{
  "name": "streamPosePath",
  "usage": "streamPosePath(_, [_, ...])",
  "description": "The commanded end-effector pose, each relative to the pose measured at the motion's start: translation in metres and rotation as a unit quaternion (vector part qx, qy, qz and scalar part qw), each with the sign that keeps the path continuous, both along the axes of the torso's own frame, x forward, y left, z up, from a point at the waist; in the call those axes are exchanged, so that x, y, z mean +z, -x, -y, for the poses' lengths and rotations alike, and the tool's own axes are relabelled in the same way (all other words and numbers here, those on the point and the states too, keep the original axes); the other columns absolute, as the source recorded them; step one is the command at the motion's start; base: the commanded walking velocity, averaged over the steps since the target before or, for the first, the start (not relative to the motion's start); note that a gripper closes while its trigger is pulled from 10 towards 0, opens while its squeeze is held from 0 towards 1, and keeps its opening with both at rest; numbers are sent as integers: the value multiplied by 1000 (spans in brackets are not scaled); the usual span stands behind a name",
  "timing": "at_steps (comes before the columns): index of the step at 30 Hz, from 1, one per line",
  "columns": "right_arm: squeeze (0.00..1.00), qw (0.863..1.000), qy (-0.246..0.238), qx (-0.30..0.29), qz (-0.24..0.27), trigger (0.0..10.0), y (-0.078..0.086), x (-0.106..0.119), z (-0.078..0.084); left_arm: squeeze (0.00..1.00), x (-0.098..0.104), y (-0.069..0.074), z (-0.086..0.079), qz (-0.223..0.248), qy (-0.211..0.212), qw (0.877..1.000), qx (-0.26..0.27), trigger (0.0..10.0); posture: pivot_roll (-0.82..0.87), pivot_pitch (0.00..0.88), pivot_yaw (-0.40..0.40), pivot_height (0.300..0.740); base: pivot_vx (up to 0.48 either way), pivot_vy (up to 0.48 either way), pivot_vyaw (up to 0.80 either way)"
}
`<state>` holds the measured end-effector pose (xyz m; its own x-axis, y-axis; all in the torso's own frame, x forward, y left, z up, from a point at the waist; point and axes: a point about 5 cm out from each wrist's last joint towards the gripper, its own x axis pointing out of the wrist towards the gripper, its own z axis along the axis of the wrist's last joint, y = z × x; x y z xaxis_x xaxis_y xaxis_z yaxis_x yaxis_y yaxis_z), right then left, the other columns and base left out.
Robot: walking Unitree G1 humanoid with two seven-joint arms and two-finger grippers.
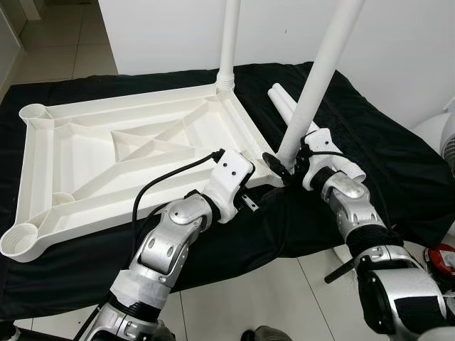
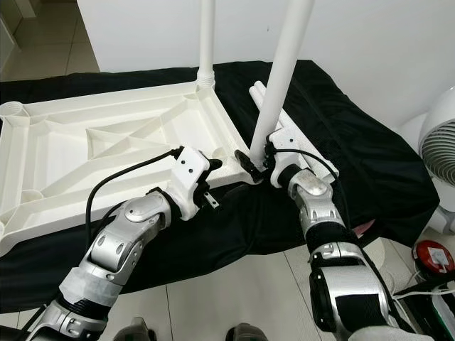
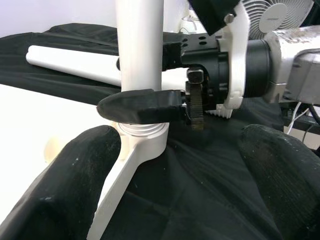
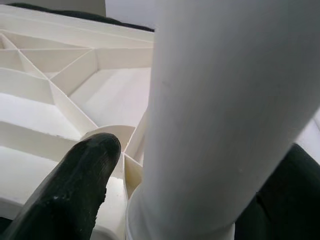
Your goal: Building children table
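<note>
table leg (image 1: 323, 74) upright in tabletop (image 1: 85, 153) corner socket; your right claw (image 1: 283, 170) open around its base, left claw (image 3: 175, 165) spread beside.

One white tabletop (image 1: 128, 153), lying upside down on one black cloth (image 1: 398, 177), is being counted. Four white legs are being counted: two standing in corner sockets, the far leg (image 1: 230, 42) and the near leg (image 1: 320, 78), and two loose legs (image 1: 284, 106) lying together. Two empty sockets (image 1: 20, 240) are being seen, plus one fan (image 2: 439, 153).
</note>
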<state>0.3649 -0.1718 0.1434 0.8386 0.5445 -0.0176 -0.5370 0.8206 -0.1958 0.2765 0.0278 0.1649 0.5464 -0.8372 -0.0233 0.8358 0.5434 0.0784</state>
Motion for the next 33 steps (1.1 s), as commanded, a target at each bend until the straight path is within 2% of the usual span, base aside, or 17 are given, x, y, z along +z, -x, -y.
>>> streamPosePath(1, [0,1000,14,10,-5,9569,-2,-1,1,0,-5,-6,-3,-1,-8,998,70,10000,43,0,-37,740,0,0,0])
streamPosePath(2, [0,1000,14,10,-5,9569,-2,-1,1,0,-5,-6,-3,-1,-8,998,70,10000,43,0,-37,740,0,0,0])
streamPosePath(3, [0,1000,16,14,-9,5373,-2,-1,1,0,-6,-6,-3,-2,-9,997,72,10000,47,0,-40,740,0,0,0])
streamPosePath(4, [0,1000,17,17,-13,3765,-3,-1,1,0,-7,-6,-3,-2,-10,997,74,10000,47,0,-40,740,0,0,0])
streamPosePath(9, [0,1000,18,19,-16,3765,-3,-2,0,0,-7,-5,-3,-2,-11,997,75,10000,47,0,-40,740,0,0,0])
streamPosePath(10, [0,999,17,18,-22,0,-3,-4,1,0,-7,-6,-3,-1,-12,997,76,10000,54,0,-43,740,0,0,0])
streamPosePath(18, [0,999,-2,2,-45,0,-1,-14,5,0,-7,-6,-4,0,-11,997,78,10000,53,0,-40,740,0,0,0])
streamPosePath(19, [0,999,-3,-9,-47,10000,-1,-15,6,0,-7,-6,-4,0,-12,997,78,10000,53,0,-40,740,0,0,0])
streamPosePath(21, [0,999,-3,-9,-47,10000,-1,-15,6,0,-7,-6,-4,0,-12,997,78,10000,53,0,-40,740,0,0,0])
streamPosePath(23, [0,997,-23,-45,-58,10000,-1,-21,9,0,-7,-5,-4,0,-12,997,77,10000,53,0,-40,740,0,0,0])
streamPosePath(29, [0,996,-30,-58,-67,10000,-1,-25,10,0,-7,-5,-4,0,-12,997,76,10000,53,0,-40,740,0,0,0])
streamPosePath(33, [0,991,-62,-82,-88,10000,-1,-29,12,0,-6,-6,-4,0,-10,997,75,10000,37,0,-26,740,0,0,0])
